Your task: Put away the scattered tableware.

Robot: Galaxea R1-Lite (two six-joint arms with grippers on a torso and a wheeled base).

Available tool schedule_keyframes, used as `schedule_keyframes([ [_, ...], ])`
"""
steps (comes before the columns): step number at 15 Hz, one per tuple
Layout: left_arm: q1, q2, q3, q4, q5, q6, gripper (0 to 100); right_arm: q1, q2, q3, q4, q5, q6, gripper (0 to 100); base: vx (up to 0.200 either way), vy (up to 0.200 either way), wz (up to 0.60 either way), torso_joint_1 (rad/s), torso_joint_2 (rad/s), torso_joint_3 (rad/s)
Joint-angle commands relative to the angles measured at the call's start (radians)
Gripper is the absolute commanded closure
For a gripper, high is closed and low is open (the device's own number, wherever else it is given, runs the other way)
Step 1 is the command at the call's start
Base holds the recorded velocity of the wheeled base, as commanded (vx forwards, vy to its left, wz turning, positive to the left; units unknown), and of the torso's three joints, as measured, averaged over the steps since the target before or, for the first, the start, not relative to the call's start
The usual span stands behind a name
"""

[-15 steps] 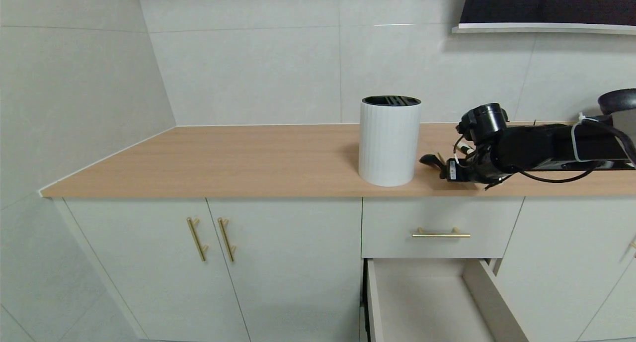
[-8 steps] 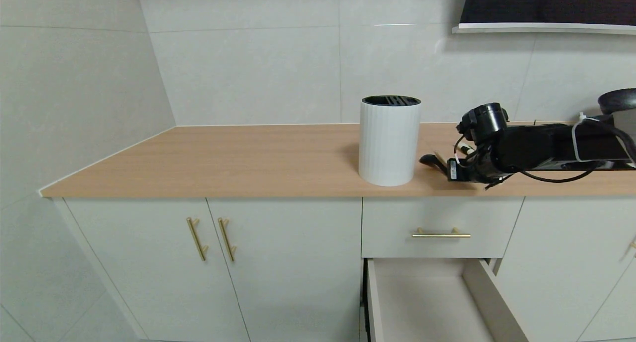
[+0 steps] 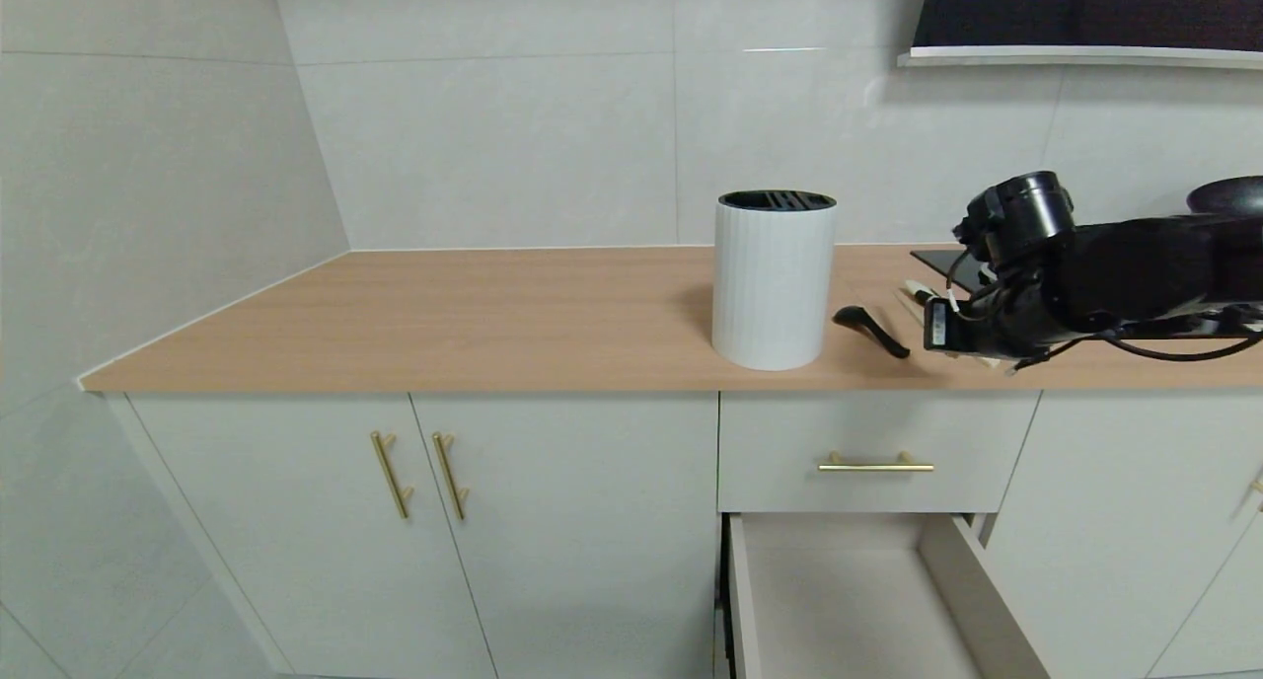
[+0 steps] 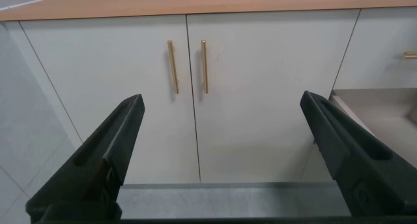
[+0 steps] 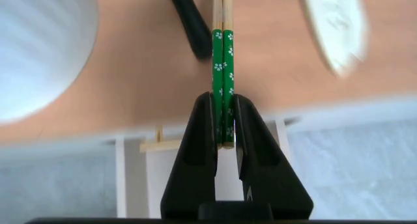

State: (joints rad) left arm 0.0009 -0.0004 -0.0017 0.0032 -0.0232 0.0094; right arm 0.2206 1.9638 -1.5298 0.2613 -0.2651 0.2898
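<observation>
- the right gripper (image 5: 223, 105) is clamped tight on a pair of chopsticks (image 5: 223, 51), pinching their green ends over the counter (image 3: 493, 314).
- it sits right of the white ribbed holder (image 3: 770, 279); a black spoon (image 3: 870, 327) lies between them.
- a white knife (image 5: 333, 19) lies near the chopsticks.
- the left gripper (image 4: 221, 105) is spread wide with nothing in it, facing the cabinet doors (image 4: 189, 120).

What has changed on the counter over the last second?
The right gripper, shut on the green-ended chopsticks, lifted off the counter and drew back to the robot's right, uncovering the black spoon. The white holder, the spoon and the open drawer stayed put.
</observation>
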Motion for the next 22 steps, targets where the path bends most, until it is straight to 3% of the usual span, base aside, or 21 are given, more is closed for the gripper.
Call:
schedule_keyframes([
  [1,0.001,0.000,0.000,0.000,0.000,0.000,0,0.000,-0.224,0.149,0.007,0.017,0.025,100,0.000,0.000,0.00,0.000,0.00,0.000],
  [4,0.001,0.000,0.000,0.000,0.000,0.000,0,0.008,-0.402,0.293,0.032,0.086,0.022,100,0.000,0.000,0.00,0.000,0.00,0.000],
  [7,0.001,0.000,0.000,0.000,0.000,0.000,0,0.014,-0.626,0.350,0.268,0.308,0.015,100,0.000,0.000,0.00,0.000,0.00,0.000],
  [10,0.001,0.000,0.000,0.000,0.000,0.000,0,0.014,-0.715,0.355,0.385,0.483,-0.057,100,0.000,0.000,0.00,0.000,0.00,0.000],
  [14,0.001,0.000,0.000,0.000,0.000,0.000,0,0.017,-0.689,0.422,0.420,0.558,-0.178,100,0.000,0.000,0.00,0.000,0.00,0.000],
  [22,0.001,0.000,0.000,0.000,0.000,0.000,0,0.072,-0.596,0.456,0.415,0.567,-0.187,100,0.000,0.000,0.00,-0.026,0.07,0.043],
])
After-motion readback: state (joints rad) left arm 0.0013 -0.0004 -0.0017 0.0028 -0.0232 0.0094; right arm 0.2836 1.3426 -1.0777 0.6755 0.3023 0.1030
